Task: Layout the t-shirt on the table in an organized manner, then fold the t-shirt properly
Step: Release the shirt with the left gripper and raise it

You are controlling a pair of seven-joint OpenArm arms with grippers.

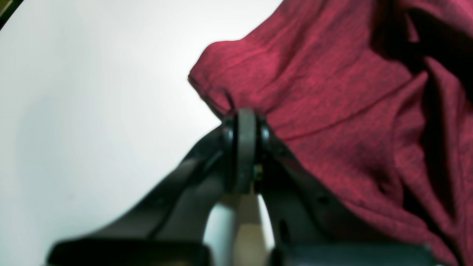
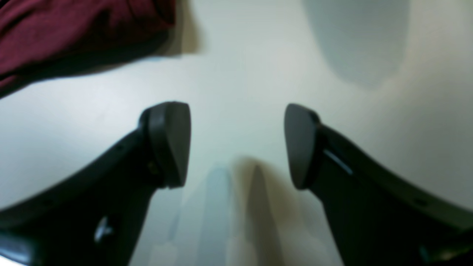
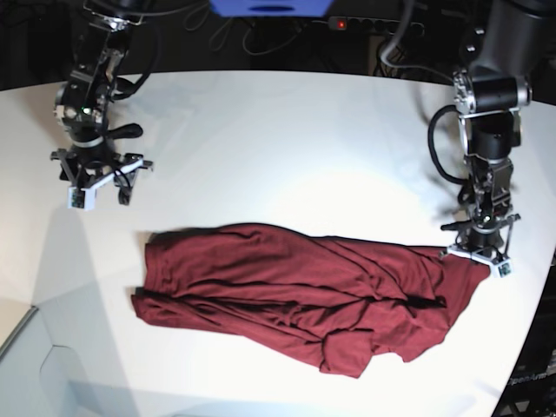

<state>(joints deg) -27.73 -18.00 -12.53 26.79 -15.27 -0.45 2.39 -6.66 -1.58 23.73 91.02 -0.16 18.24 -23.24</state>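
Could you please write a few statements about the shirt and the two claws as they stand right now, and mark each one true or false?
1. The left claw is shut on an edge of the t-shirt. True.
2. The right claw is gripping the shirt. False: it is open, with only bare table between its fingers, apart from the cloth.
3. The t-shirt lies flat and smooth. False: it is bunched and wrinkled in a long heap.
4. The t-shirt is the only cloth on the table. True.
5. The shirt has a large white print. False: it is plain dark maroon.
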